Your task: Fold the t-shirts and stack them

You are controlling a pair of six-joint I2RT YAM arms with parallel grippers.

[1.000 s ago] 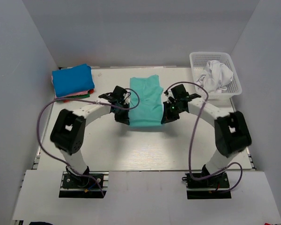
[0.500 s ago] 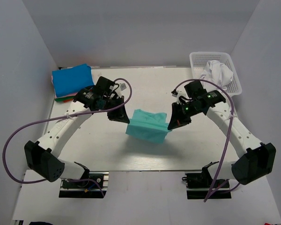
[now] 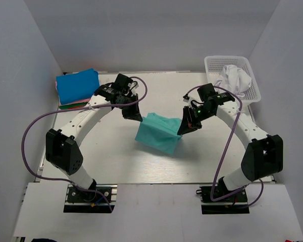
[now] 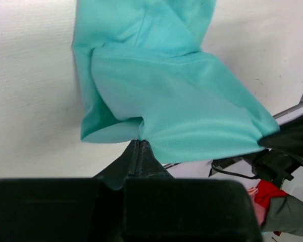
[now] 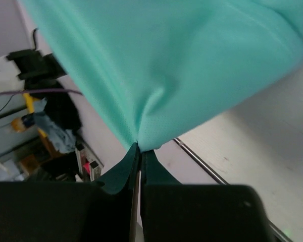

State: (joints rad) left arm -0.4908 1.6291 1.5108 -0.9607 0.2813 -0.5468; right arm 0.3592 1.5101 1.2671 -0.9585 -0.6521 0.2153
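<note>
A teal-green t-shirt, partly folded, hangs lifted over the middle of the table between both arms. My left gripper is shut on its left corner, and the cloth spreads away from the pinched tips. My right gripper is shut on the right corner, where the teal cloth bunches into the jaws. A stack of folded t-shirts with a bright blue one on top lies at the back left, red and green edges showing under it. A crumpled white t-shirt sits in the basket.
The white lattice basket stands at the back right corner of the table. Purple cables loop from both arms. Grey walls close in the table on the left, back and right.
Both grippers have lifted the teal-green t-shirt off the table, where it lay flat, and carried it nearer and upward. The arms have stretched out and the shirt now hangs between them.
</note>
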